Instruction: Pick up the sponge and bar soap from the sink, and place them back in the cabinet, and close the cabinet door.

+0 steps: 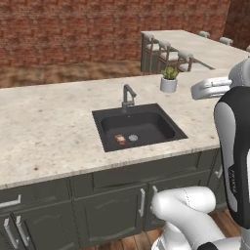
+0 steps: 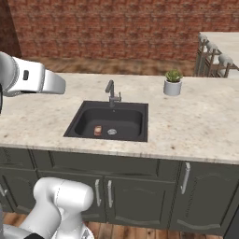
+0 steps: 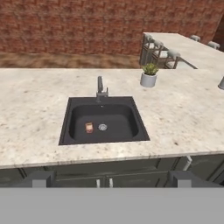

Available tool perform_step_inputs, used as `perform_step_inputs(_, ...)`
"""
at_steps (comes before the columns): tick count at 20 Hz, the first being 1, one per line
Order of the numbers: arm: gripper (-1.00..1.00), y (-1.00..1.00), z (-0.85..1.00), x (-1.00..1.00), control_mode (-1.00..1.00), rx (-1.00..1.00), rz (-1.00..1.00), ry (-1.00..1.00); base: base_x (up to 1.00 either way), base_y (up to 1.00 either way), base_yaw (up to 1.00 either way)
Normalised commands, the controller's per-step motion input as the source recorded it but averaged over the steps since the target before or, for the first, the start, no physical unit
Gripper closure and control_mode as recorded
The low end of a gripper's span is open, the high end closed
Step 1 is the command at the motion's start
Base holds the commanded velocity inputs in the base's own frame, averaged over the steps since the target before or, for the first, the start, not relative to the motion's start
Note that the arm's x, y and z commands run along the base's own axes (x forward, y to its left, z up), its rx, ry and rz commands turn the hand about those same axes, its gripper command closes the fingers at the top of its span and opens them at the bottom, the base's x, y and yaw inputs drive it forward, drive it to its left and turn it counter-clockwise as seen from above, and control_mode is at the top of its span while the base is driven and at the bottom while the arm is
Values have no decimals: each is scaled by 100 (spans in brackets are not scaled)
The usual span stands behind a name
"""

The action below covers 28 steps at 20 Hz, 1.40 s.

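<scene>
Currently gripper [image 3: 107, 180] well above counter, fingers spread wide, holding nothing. Bar soap [image 3: 89, 127] lies flat on floor of sink [image 3: 65, 124], just beside drain [image 3: 103, 127], left of it in hand view. Sponge not made out. Judgement: soap small, rigid, light, likely slippery; pinch across narrow sides, descending vertically.
</scene>
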Motion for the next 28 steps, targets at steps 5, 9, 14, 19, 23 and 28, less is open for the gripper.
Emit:
perform_step_inputs(5, -100, 0, 0, 0, 100, 0, 0, 0, 31, 5, -1)
perform_step_inputs(9, -100, 0, 0, 0, 100, 0, 0, 0, 34, 16, 0)
perform_step_inputs(14, -100, 0, 0, 0, 100, 0, 0, 0, 33, 4, 1)
perform_step_inputs(19, -100, 0, 0, 0, 100, 0, 0, 0, 33, 0, 8)
perform_step_inputs(23, -100, 0, 0, 0, 100, 0, 0, 0, 37, 0, 13)
perform_step_inputs(28, -100, 0, 0, 0, 100, 0, 0, 0, 34, 0, 10)
